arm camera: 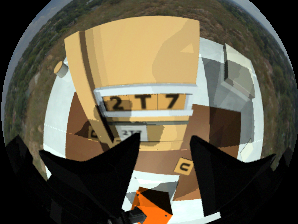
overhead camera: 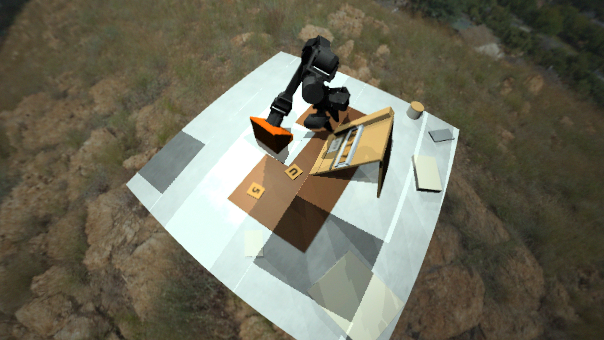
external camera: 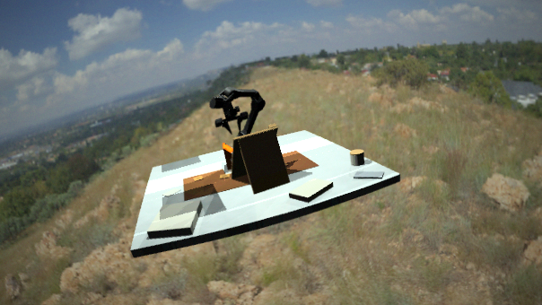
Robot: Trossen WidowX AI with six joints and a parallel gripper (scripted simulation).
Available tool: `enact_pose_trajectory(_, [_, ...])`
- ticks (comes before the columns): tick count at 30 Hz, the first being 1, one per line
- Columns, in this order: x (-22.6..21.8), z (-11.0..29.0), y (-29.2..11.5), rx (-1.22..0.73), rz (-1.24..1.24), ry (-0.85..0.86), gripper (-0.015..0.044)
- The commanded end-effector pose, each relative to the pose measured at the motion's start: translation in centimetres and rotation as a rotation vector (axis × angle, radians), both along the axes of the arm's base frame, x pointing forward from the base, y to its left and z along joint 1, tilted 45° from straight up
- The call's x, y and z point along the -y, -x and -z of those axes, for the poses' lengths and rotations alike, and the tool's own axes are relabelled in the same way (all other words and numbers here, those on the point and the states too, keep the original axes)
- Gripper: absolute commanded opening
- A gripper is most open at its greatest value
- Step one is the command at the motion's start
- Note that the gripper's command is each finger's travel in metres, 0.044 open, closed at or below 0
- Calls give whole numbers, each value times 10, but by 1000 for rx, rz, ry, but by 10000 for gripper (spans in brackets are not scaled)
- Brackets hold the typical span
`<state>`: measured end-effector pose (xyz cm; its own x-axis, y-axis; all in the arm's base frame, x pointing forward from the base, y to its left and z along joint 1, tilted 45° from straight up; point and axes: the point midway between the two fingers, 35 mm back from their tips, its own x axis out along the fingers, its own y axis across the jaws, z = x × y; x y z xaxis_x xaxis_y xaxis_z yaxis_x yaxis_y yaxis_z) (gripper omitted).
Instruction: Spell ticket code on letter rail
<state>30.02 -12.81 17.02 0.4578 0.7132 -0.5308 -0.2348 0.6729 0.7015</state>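
Note:
The tan board (overhead camera: 367, 137) (arm camera: 143, 52) leans back on the brown mat (overhead camera: 280, 200). Its letter rail (overhead camera: 349, 144) (arm camera: 143, 103) holds tiles reading 2, T, 7 in the wrist view. A small ticket (arm camera: 129, 133) (overhead camera: 334, 145) sits just below the rail; its print reads 2T7. Three loose tan tiles lie flat on the mat: a U tile (overhead camera: 294, 171) (arm camera: 184, 167), an S tile (overhead camera: 255, 190) and another beside the board, partly hidden. My gripper (overhead camera: 320, 119) (arm camera: 166, 139) is open and empty. It hangs back from the board, above the arm's orange base (overhead camera: 272, 132) (arm camera: 154, 211).
A short cylinder (overhead camera: 415, 109) (external camera: 357, 157) and a thin grey plate (overhead camera: 441, 135) (external camera: 368, 174) stand at the counter's far corner. A cream block (overhead camera: 426, 172) (external camera: 310, 189) lies behind the board. A large cream slab (overhead camera: 360, 300) (external camera: 174, 222) and a pale card (overhead camera: 253, 243) lie near the front edge.

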Motion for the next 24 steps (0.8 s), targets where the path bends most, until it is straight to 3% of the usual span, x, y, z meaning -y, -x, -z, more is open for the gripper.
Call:
enact_pose_trajectory(1, [-3, -33, 42, 96, 162, -63, 341])
enact_pose_trajectory(5, [-4, -43, 55, 133, 220, -77, 440])
enact_pose_trajectory(24, [-4, -43, 55, 133, 220, -77, 440])
